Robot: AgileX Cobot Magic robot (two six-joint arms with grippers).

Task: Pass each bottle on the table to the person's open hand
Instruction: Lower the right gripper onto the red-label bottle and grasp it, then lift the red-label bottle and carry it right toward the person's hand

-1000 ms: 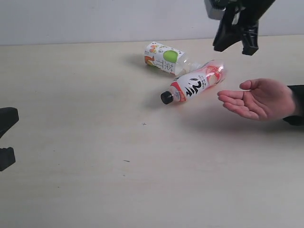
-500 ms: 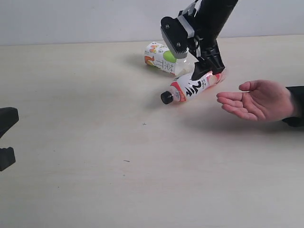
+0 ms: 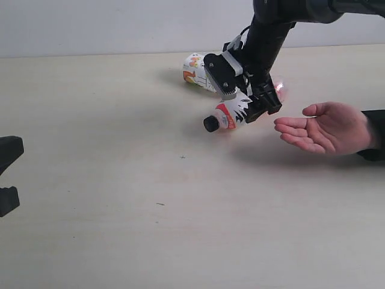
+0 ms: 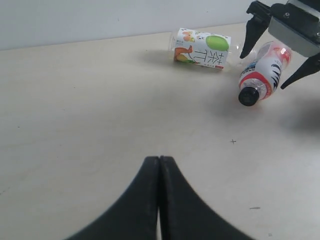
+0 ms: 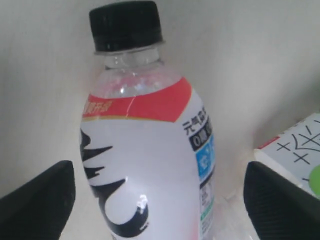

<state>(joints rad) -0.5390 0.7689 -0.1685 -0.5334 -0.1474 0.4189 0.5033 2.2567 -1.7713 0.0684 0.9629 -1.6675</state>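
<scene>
The red-and-white bottle [image 3: 231, 114] with a black cap [image 3: 211, 123] lies on its side on the beige table [image 3: 120, 180]. My right gripper [image 3: 249, 103] is down over its body, open, one finger [image 5: 40, 200] on each side with gaps to the label [image 5: 145, 150]. Just behind lies the white bottle with the green apple picture [image 3: 197, 67], also seen from the left wrist [image 4: 200, 49]. The person's open hand [image 3: 325, 126] rests palm up to the right. My left gripper [image 4: 160, 165] is shut and empty at the left edge. The green-and-white and blue-and-white bottles are out of view.
The person's dark sleeve [image 3: 376, 135] lies at the right edge. A pale wall [image 3: 120, 24] backs the table. A few tiny dark specks [image 3: 182, 157] mark the surface.
My right arm has come down from above the far right onto the red-and-white bottle and now straddles its body. The bottles, the hand and the left gripper have stayed put.
</scene>
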